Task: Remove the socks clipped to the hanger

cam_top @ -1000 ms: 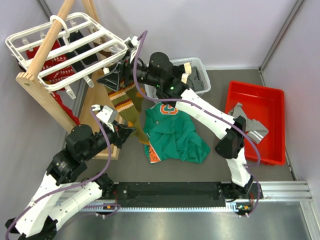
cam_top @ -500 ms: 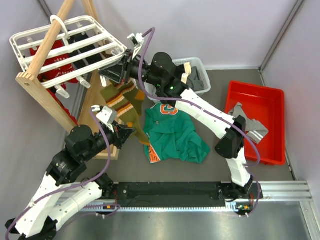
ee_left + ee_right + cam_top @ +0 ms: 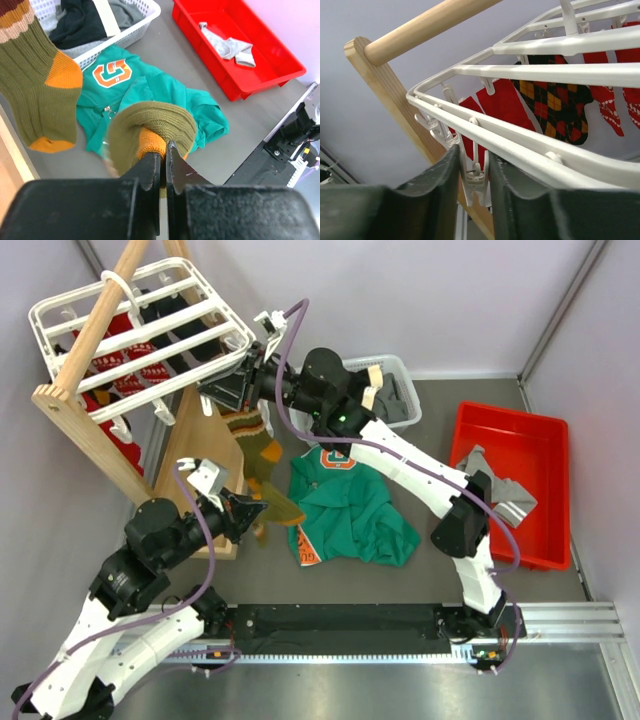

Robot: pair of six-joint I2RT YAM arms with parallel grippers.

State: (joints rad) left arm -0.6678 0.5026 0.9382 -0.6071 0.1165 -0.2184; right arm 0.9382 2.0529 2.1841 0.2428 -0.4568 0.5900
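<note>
The white slatted hanger (image 3: 140,335) hangs on the wooden rack at the far left. Red patterned socks (image 3: 502,102) and a black checked sock (image 3: 555,105) hang under it. My right gripper (image 3: 228,390) is at the hanger's near edge, shut on a white clip (image 3: 476,172). One green-brown-orange striped sock (image 3: 250,435) hangs just below that gripper. My left gripper (image 3: 164,155) is shut on the orange toe of a second striped sock (image 3: 155,127), which droops bunched from the jaws above the table (image 3: 278,506).
The pale wooden A-frame rack (image 3: 90,435) stands at the left. A green shirt with orange print (image 3: 350,510) lies mid-table. A white basket (image 3: 400,370) with dark garments sits behind it. A red bin (image 3: 540,445) at the right holds grey socks.
The hanger has shifted only slightly. The striped sock in my left gripper has come down from its stretched position and now hangs bunched; my left arm has stayed about where it was.
</note>
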